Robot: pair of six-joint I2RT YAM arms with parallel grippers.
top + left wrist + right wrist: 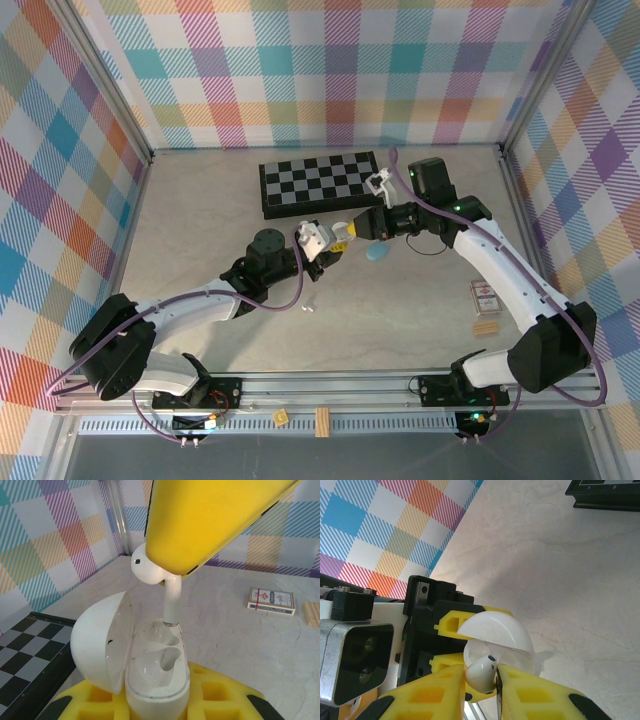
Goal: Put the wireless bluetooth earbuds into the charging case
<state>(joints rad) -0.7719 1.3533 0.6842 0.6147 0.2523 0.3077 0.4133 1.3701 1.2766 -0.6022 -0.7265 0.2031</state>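
White: one earbud [150, 568] in right tool [483, 680]; one open case [156, 676] in left tool [158, 705].

Jaws of the right gripper [481, 677] hide half the white earbud [171, 597].

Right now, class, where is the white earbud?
In the left wrist view, the white earbud is pinched in the right gripper, stem tip at the mouth of the open charging case held by the left gripper.

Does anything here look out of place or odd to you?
Only a tiny white piece lying loose on the table beside the left arm, too small to identify. The white earbud points stem-first into the open case, nothing askew.
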